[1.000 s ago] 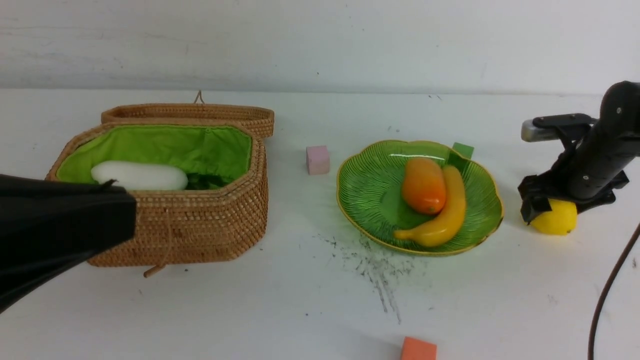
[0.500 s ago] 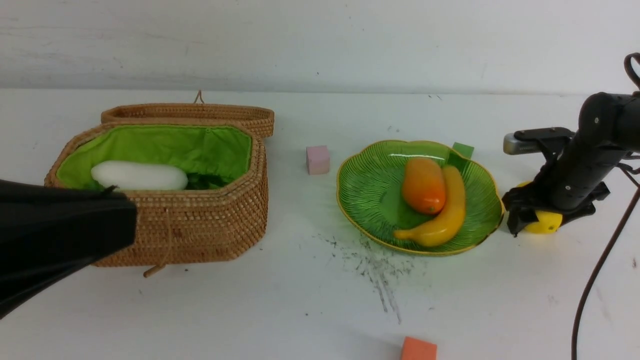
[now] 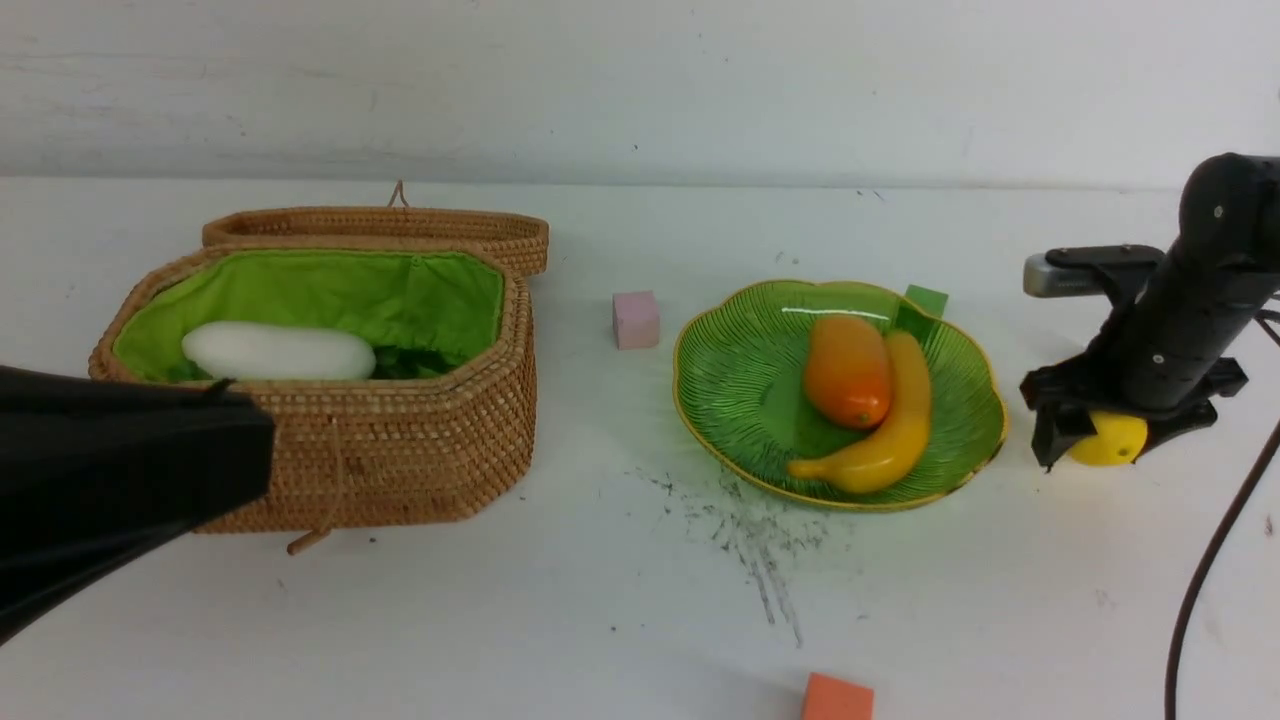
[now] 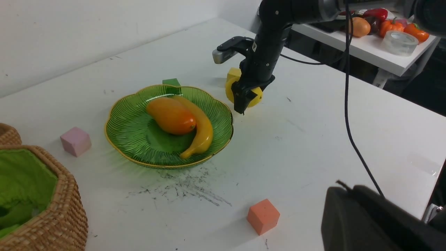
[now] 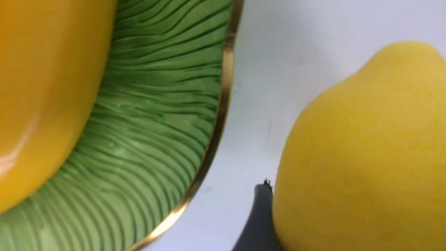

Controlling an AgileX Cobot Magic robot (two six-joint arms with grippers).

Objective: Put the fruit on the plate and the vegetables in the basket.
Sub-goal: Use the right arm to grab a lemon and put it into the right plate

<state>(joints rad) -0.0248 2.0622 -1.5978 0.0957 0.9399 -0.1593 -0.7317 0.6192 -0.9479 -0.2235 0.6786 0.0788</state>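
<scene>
Currently right pincer (image 3: 1100, 440) wrapped around lemon (image 3: 1110, 440), jaws wide on either side, one black finger (image 5: 259, 216) against the peel; lemon low over the tabletop (image 3: 620, 600), contact with the surface unclear. Plate (image 3: 740, 385) just beside the pincer toward the robot's left, not touching. On it: mango (image 3: 848, 370) and banana (image 3: 885, 430) side by side, touching. Yellow cube (image 4: 233, 74) right behind the pincer, green cube (image 3: 927, 299) past the plate's far rim. Basket (image 3: 400, 450) well apart from the pincer, lid open, white radish (image 3: 280, 351) inside. Left pincer at the front view's left edge, clenched, empty as far as can be told.
</scene>
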